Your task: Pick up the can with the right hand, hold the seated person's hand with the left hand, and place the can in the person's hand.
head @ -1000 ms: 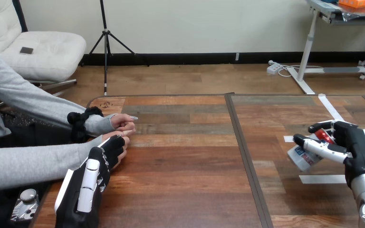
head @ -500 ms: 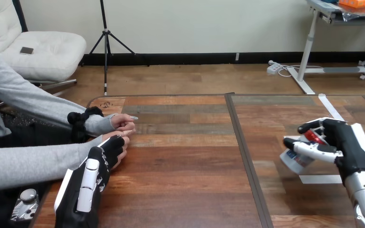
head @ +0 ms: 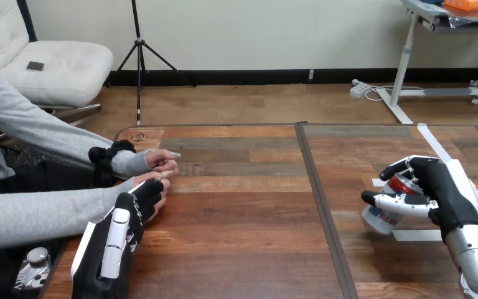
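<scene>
Gripping the can [head: 381, 217] at about 4 o'clock in the head view, the robot's right hand [head: 449, 193] has its thumb across the front of the can and its fingers curled over the far side. The can is tilted, its red top pointing toward 1 o'clock and its white base toward 7 o'clock. Whether the base touches the wooden table [head: 243, 205] cannot be told. A strip of white tape [head: 418, 235] lies on the table just beside the can at its 5 o'clock side. The robot's left hand [head: 119, 240] sits at about 8 o'clock, back upward, reaching toward 1 o'clock and lying over the person's nearer hand [head: 159, 182] at the table's left edge. The two are touching, but whether the left hand grasps that hand cannot be told. The person's farther hand [head: 159, 160] rests on the table at 9 o'clock, just beyond the nearer one. The can is well apart from both of the person's hands, across the dark seam [head: 318, 187] that divides the tabletop.
</scene>
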